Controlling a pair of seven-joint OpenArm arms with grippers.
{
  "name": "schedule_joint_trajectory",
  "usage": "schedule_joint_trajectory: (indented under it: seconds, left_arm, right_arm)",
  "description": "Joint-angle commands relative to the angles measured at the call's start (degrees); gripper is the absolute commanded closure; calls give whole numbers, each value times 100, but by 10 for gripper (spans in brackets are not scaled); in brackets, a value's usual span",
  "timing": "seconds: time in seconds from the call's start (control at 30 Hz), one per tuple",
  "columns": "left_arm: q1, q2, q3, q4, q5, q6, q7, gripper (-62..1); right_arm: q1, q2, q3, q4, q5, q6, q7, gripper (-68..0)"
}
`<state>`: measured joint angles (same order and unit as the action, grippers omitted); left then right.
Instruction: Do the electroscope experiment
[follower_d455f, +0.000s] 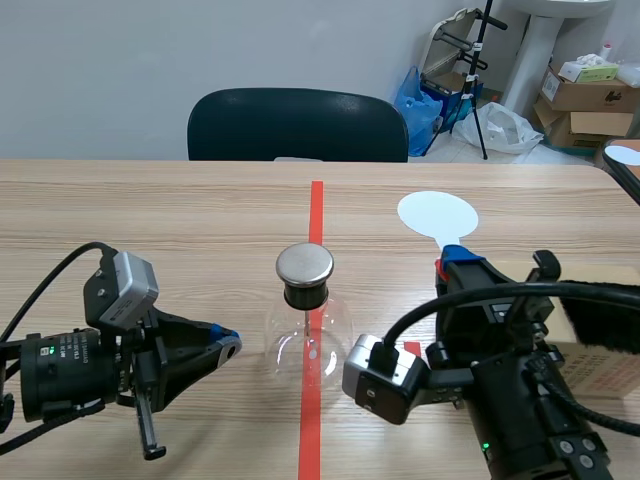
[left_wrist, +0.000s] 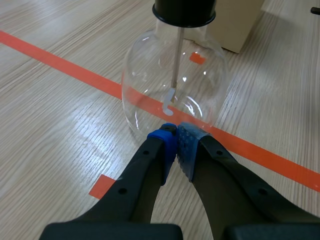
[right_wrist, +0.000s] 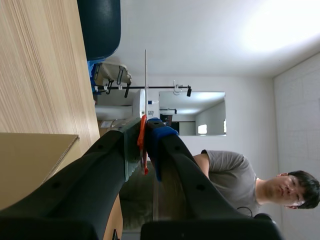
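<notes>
You're seeing the electroscope (follower_d455f: 308, 330) (left_wrist: 175, 75) standing upright on the red tape line (follower_d455f: 316, 210) at the middle of the table (follower_d455f: 150, 220), its metal cap sitting on a black stopper above the clear glass bulb. Your left gripper (follower_d455f: 228, 343) (left_wrist: 176, 134) is lying low just beside the bulb, its fingers pressing together on nothing. Your right gripper (follower_d455f: 455, 258) (right_wrist: 145, 137) is pinching the orange handle of a white disc paddle (follower_d455f: 437, 213) (right_wrist: 145, 80), with the disc sticking out beyond the fingertips.
</notes>
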<state>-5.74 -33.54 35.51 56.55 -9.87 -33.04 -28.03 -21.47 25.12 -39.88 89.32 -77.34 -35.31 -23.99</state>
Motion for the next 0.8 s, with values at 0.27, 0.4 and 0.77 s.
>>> schedule_joint_trajectory:
  seconds: [0.27,0.4,0.77]
  left_arm:
    - [-13,57,7,37,208,-9,-350,-26]
    - [-13,96,7,37,208,-7,-343,-26]
    - [-13,116,7,37,205,-7,-341,-26]
  right_arm:
    - [83,44,37,85,-205,50,125,-9]
    - [83,44,37,85,-243,50,122,-9]
    - [83,44,37,85,-238,50,120,-9]
